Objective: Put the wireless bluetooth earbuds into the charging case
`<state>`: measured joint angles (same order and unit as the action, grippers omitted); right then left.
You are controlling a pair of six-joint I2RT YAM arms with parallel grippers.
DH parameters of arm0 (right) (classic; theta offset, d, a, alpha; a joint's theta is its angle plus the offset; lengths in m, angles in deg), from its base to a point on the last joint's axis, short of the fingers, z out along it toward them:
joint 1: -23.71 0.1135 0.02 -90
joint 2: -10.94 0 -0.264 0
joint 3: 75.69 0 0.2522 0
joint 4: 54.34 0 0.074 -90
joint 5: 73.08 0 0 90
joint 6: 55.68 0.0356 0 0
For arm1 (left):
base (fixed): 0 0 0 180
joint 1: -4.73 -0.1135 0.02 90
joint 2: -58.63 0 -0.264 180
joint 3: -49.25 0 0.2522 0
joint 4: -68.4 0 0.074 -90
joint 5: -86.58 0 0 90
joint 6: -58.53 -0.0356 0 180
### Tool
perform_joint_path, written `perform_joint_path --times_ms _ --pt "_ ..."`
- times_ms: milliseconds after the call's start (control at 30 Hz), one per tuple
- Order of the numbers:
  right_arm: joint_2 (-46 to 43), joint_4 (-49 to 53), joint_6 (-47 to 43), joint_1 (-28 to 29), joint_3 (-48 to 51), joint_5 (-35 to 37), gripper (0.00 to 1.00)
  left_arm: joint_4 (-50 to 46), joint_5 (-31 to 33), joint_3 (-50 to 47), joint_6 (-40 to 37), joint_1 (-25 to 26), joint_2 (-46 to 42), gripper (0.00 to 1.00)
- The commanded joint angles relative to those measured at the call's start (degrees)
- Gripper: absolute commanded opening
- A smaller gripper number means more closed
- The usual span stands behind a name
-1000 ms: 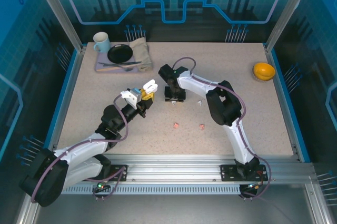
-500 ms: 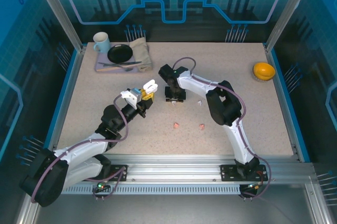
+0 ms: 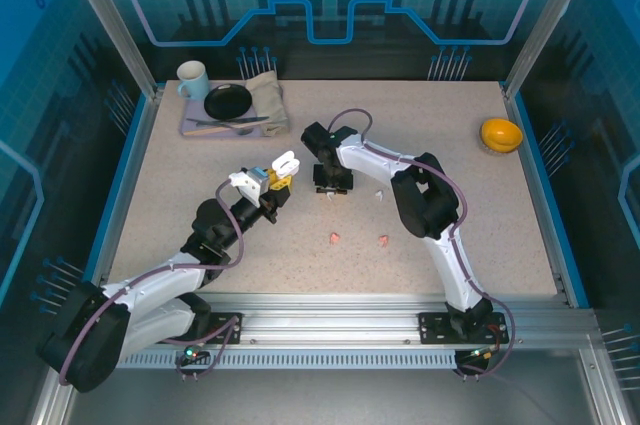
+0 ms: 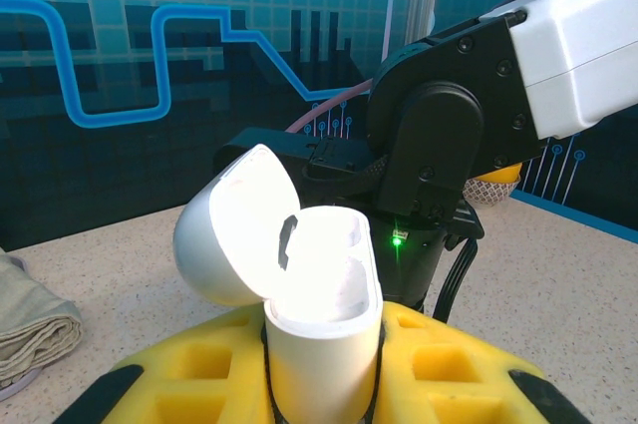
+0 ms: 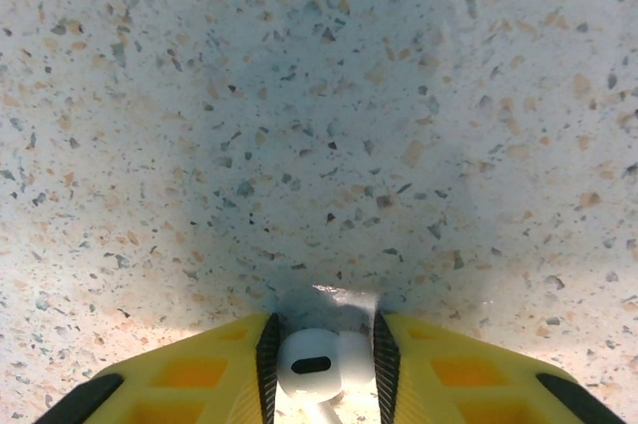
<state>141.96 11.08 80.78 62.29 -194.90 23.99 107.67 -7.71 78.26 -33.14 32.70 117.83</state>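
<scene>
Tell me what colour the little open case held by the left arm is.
The case is white, clearest in the left wrist view.

The table [image 3: 480, 215] looks like speckled stone, matt and finely grained. The case [image 4: 324, 324] is smooth white plastic with a soft gloss; the fingers [image 4: 488, 379] beside it are matt yellow plastic. The earbud [image 5: 312, 364] is glossy white plastic. At the table's far left corner lie a soft folded cloth [image 3: 267, 97] and a shiny mug [image 3: 192, 79]. The rail [image 3: 330, 307] along the table's near edge is brushed metal.
</scene>
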Motion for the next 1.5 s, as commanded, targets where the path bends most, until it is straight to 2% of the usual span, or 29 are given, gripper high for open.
perform_joint_path --times_ms 0,700,967,1167,1467 --pt "-0.11 1.46 0.94 0.71 -0.4 -0.66 0.32 1.8 -0.8 -0.04 -0.92 -0.11 0.21 0.0" --pt "-14.43 -8.67 3.54 -3.12 13.43 -0.17 0.28 -0.06 -0.93 1.15 -0.96 -0.18 0.06 0.0" --pt "-27.07 -17.04 3.12 -5.35 20.93 -1.77 0.28 -2.1 -2.33 1.99 -0.88 -0.15 -0.58 0.0" --pt "-37.41 -23.19 2.15 -6.27 24.57 -2.58 0.28 -2.86 -5.78 3.25 -0.09 -0.1 -0.02 0.0" --pt "-52.61 -39.62 -0.49 -6.6 33.24 -4.19 0.27 -1.49 -8.11 6.48 1.75 -0.02 2.94 0.0"
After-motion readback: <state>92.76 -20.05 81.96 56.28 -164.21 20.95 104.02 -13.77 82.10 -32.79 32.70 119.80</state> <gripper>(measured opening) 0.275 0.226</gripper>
